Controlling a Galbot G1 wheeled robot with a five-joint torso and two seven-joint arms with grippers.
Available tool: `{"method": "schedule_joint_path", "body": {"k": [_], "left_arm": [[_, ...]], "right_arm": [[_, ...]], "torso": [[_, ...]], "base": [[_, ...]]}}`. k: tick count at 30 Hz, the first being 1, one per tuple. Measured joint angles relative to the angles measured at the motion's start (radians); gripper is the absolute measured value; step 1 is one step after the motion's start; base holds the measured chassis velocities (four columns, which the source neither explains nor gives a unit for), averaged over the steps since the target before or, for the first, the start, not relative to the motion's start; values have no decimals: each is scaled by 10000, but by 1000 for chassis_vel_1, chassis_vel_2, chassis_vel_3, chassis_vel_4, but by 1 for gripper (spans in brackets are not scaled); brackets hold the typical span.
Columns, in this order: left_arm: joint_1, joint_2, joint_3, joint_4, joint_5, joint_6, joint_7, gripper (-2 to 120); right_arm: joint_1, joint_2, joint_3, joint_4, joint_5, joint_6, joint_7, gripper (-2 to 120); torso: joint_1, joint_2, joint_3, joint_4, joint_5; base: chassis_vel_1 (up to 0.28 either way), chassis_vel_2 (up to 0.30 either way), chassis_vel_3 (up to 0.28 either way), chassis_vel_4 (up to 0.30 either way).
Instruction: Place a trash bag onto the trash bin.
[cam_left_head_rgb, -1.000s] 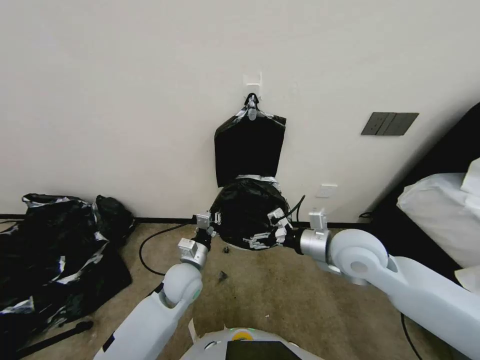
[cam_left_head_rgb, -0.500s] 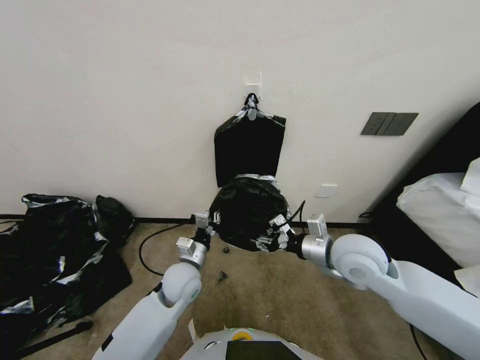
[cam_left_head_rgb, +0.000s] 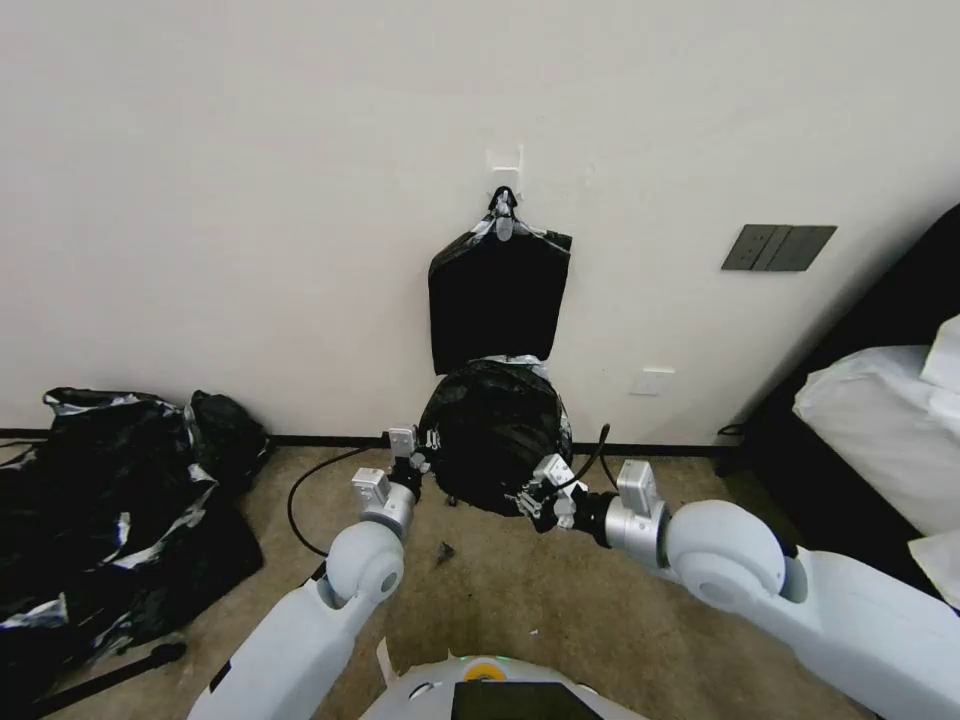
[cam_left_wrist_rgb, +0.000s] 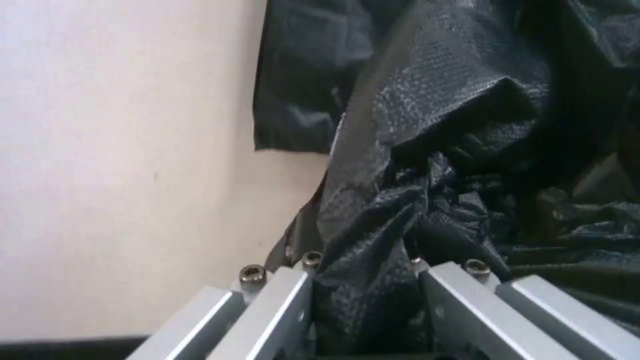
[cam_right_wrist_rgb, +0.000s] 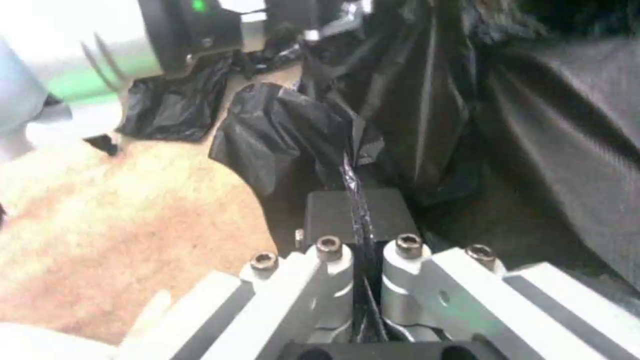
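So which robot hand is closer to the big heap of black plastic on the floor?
Left. The left gripper grips the trash bag's near side; the right gripper grips its far side from the heap.

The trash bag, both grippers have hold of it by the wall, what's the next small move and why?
Probably release the right grip and keep the left. The left gripper and right gripper each pinch bunched film of the trash bag, and its mouth looks open.

Carpet floor (cam_left_head_rgb: 560, 590): black plastic heap (cam_left_head_rgb: 100, 510) at left, black cable (cam_left_head_rgb: 305, 490), debris bits (cam_left_head_rgb: 445, 550).
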Motion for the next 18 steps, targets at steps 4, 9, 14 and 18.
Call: {"method": "schedule_joint_path", "body": {"k": [4, 9, 14, 18], "left_arm": [[-9, 7, -56, -7, -451, 180, -182, 1], [-98, -2, -161, -88, -1427, 631, -811, 1], [-116, -31, -203, -166, -1892, 713, -1076, 1], [-135, -88, -360, -437, -3257, 929, -1688, 1]], "right_arm": [[-111, -55, -258, 28, -1098, 215, -455, 0], [-318, -134, -576, -70, -2435, 743, -1200, 0], [-370, -127, -824, -322, -3204, 935, -1335, 0], [-587, -115, -855, -831, -4508, 1460, -1509, 0]], "torso": [[0, 0, 0, 0, -1], [0, 0, 0, 0, -1], [0, 0, 0, -1, 0], [0, 0, 0, -1, 0]], "base": [[0, 0, 0, 0], [0, 0, 0, 0], [0, 0, 0, 0], [0, 0, 0, 0]]}}
